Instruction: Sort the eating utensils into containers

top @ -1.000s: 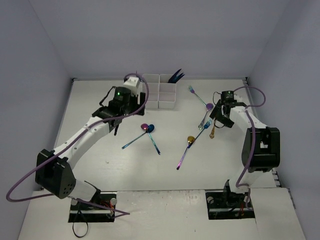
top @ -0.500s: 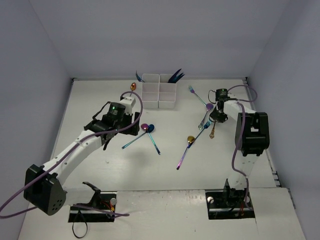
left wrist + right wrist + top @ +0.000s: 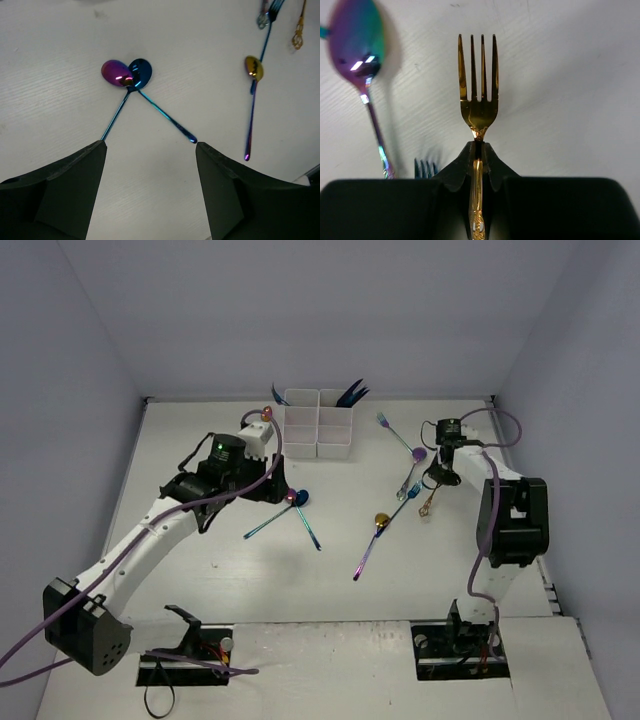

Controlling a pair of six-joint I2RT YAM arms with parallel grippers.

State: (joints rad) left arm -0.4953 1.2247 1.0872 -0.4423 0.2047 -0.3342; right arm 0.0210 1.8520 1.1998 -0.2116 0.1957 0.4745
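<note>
The containers (image 3: pixel 318 424) stand as a white block at the back, dark blue utensils (image 3: pixel 350 393) sticking out of the back right compartment. My right gripper (image 3: pixel 478 150) is shut on the neck of a gold fork (image 3: pixel 479 100), tines pointing away; in the top view the right gripper (image 3: pixel 437 475) is at the right and the gold fork's handle (image 3: pixel 426 506) trails toward me. My left gripper (image 3: pixel 151 145) is open above the table, near two crossed spoons, one purple (image 3: pixel 118 74) and one blue (image 3: pixel 140 71). The top view puts the left gripper (image 3: pixel 278 490) just left of them.
A rainbow spoon (image 3: pixel 357 40) and a blue fork (image 3: pixel 422 167) lie left of the gold fork. A gold-bowled spoon with a purple handle (image 3: pixel 378 523) lies mid-table. Another fork (image 3: pixel 384 421) lies right of the block. A copper spoon bowl (image 3: pixel 267 413) shows at the block's left side.
My right gripper has closed on the gold fork. The left arm has drawn back from the block toward the crossed spoons, its gripper still open.
</note>
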